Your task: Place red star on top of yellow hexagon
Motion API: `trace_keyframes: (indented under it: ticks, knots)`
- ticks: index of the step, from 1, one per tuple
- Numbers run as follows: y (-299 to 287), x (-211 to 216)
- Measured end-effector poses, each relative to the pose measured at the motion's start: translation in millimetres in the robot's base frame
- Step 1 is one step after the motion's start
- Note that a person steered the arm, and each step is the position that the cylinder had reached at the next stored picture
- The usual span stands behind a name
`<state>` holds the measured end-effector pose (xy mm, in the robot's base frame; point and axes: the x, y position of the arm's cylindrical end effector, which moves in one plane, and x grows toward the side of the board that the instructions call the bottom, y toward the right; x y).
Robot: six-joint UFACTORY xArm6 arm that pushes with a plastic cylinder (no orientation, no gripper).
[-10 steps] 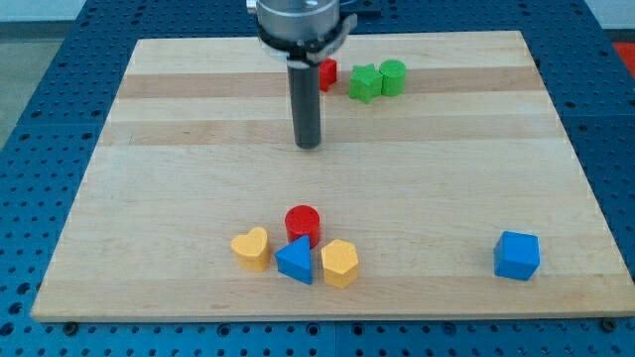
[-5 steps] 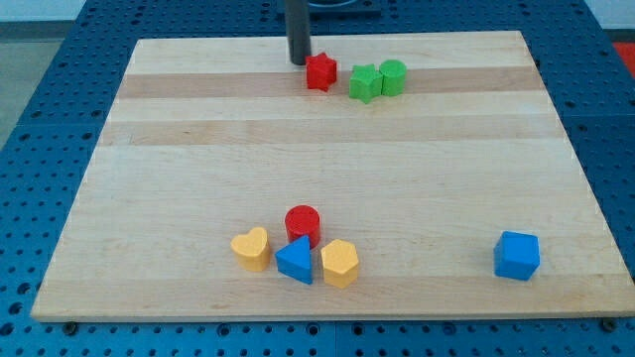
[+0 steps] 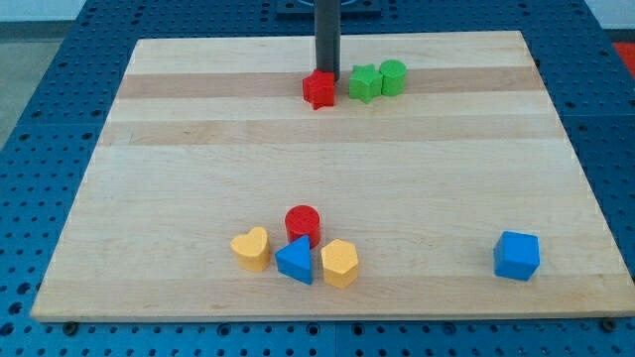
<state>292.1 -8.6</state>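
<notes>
yellow heart (image 3: 251, 248), red cylinder (image 3: 302, 222), blue triangle (image 3: 295, 261) crowd yellow hexagon (image 3: 339, 263) at view's bottom | red star (image 3: 318, 88) near top of tabletop (image 3: 159, 159) | my tip (image 3: 326, 72) touching star's top side, placed to shove it down toward hexagon | no pincer on rig, state n/a | green star (image 3: 364, 83), green cylinder (image 3: 393, 76) just right of star | blue block (image 3: 517, 255) far right
</notes>
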Motion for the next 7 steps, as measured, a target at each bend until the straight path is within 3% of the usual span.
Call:
trace_keyframes:
  ticks: [7]
  knots:
    - [-52, 168]
